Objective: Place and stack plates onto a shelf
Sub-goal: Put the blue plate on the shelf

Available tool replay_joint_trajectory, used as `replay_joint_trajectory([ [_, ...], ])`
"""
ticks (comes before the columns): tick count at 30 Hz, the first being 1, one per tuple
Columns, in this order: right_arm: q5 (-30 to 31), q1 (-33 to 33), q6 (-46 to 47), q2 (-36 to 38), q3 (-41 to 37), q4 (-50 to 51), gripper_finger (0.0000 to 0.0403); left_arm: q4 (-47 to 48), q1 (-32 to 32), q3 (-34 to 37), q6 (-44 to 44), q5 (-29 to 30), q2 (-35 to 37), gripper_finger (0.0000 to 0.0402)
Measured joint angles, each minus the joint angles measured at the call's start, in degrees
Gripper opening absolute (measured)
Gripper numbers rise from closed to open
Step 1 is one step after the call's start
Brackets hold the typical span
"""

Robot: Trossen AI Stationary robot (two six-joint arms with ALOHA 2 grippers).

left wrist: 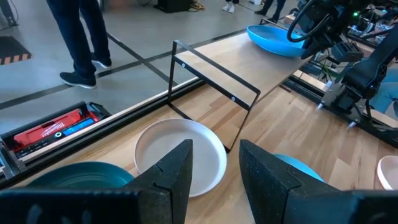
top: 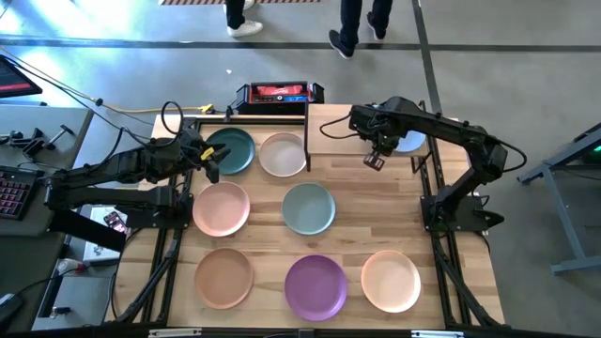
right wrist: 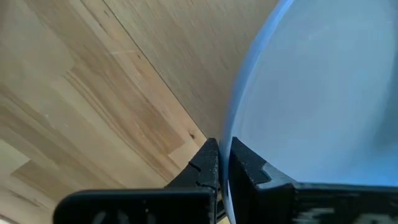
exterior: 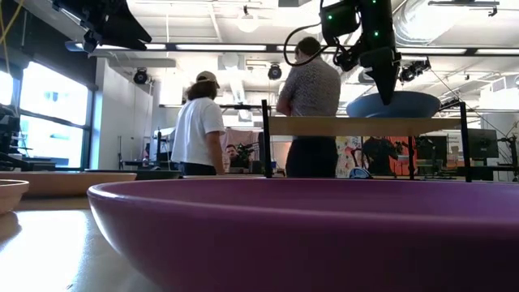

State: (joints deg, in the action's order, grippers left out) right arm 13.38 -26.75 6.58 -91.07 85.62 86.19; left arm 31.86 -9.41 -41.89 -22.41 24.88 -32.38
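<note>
The blue plate (top: 410,143) lies on the right end of the shelf (top: 338,131), a light-wood board on black legs at the table's far right. My right gripper (exterior: 388,94) points down from above, shut on that plate. On the tabletop lie the dark teal (top: 232,150), beige (top: 283,155), pink (top: 222,208), sage green (top: 309,208), tan (top: 223,278), purple (top: 315,286) and peach (top: 391,281) plates. My left gripper (left wrist: 214,168) hovers open over the dark teal plate (left wrist: 74,177), holding nothing. My right gripper pinches the blue plate's rim (right wrist: 226,146) between its two fingers, one finger inside the plate and one outside. The fingers come from above, pointing down, at the plate's side toward the table's left. The plate's underside (exterior: 393,109) sits on the shelf board, slightly tilted.
A red-and-black case (top: 278,93) lies just past the table's far edge. Two people (exterior: 203,122) (exterior: 312,97) stand in the room beyond. The shelf's left half (top: 329,127) is bare wood. Black frame rails run along both table sides.
</note>
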Motion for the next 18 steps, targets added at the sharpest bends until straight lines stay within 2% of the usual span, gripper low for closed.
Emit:
replay_joint_trajectory([
  [3, -0.19, -0.02, 0.01, 0.00, 0.00, -0.04, 0.0011, -0.01, 0.00, 0.00, 0.00, -0.04, 0.00, 0.0122],
  [9, -0.13, 0.00, -0.14, 0.00, 0.00, -0.18, 0.0069, 0.00, 0.00, 0.00, -0.02, -0.04, 0.02, 0.0122],
  [11, 1.54, 0.00, -0.31, 0.00, 0.00, -0.27, 0.0082, 0.00, 0.00, 0.00, 0.00, -0.06, 0.00, 0.0122],
  [14, 4.64, -0.02, -0.40, 0.00, 0.00, -0.26, 0.0091, -0.02, 0.00, 0.00, 0.00, -0.06, 0.00, 0.0122],
  [18, 5.03, -0.02, -0.89, -0.02, 0.46, 0.60, 0.0094, -0.01, 0.00, 0.00, -0.22, -0.09, 0.01, 0.0122],
])
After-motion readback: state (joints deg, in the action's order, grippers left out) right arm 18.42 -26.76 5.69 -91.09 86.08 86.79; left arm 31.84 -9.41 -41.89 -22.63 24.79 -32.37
